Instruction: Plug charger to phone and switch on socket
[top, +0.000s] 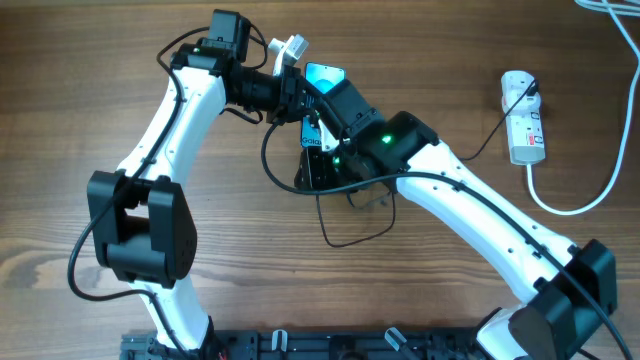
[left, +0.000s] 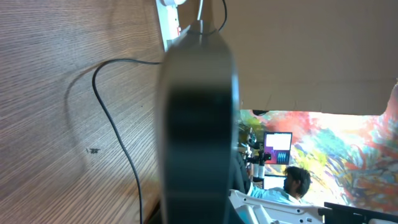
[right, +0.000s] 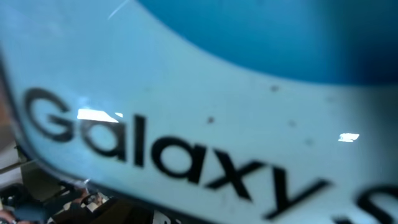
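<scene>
Clenching its claw tight, the left gripper pinches the phone by one edge over the middle of the wooden table, with the phone tilted and its teal screen lit. The right gripper hangs right against the screen, so close that its wrist camera sees only the blurred word "Galaxy" on the phone, and its claw is partly open. The charger, a thin black cable, loops on the table beneath the right arm and leads to the white socket, which lies well apart on the right; its connector tip cannot be made out.
</scene>
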